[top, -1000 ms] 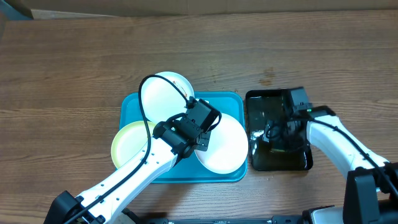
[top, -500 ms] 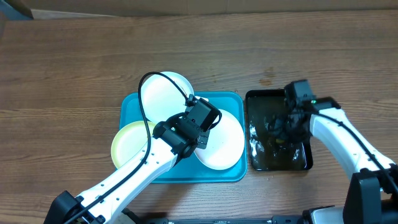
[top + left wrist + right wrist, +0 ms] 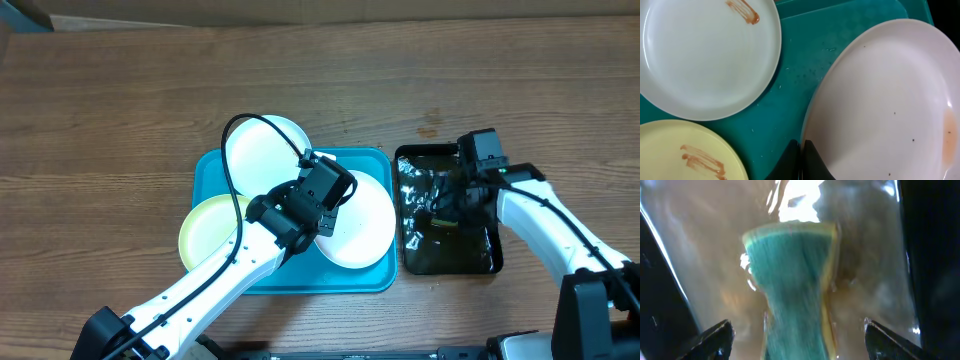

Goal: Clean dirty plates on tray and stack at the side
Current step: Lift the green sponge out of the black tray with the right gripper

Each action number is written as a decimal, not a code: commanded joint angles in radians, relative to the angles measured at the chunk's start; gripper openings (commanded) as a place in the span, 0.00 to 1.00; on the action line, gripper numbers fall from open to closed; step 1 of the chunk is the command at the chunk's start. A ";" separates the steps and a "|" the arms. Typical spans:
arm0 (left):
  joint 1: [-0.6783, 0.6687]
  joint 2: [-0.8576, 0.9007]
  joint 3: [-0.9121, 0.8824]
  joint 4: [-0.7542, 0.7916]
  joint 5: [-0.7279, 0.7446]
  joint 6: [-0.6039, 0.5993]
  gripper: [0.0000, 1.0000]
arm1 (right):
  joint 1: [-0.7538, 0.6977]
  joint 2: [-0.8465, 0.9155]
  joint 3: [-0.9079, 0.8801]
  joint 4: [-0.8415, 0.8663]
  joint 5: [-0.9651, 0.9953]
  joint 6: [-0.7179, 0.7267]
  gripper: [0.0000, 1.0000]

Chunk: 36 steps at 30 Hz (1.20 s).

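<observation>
The yellow plate overhangs the tray's left rim, and bare table lies wide open left of the tray. A white plate juts over the tray's far rim. Both carry orange smears. Over the tray's middle, the left gripper is clenched on the left rim of the right plate. This plate pokes past the tray's right rim, close to the black tray. There, right of the tray, the right gripper stands released. Its fingers are wide apart either side of a green sponge, not touching it, over shallow water.
</observation>
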 commanded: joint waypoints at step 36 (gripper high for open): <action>0.002 0.001 -0.001 0.028 0.094 0.020 0.04 | -0.107 -0.113 0.204 -0.250 -0.544 -0.086 0.04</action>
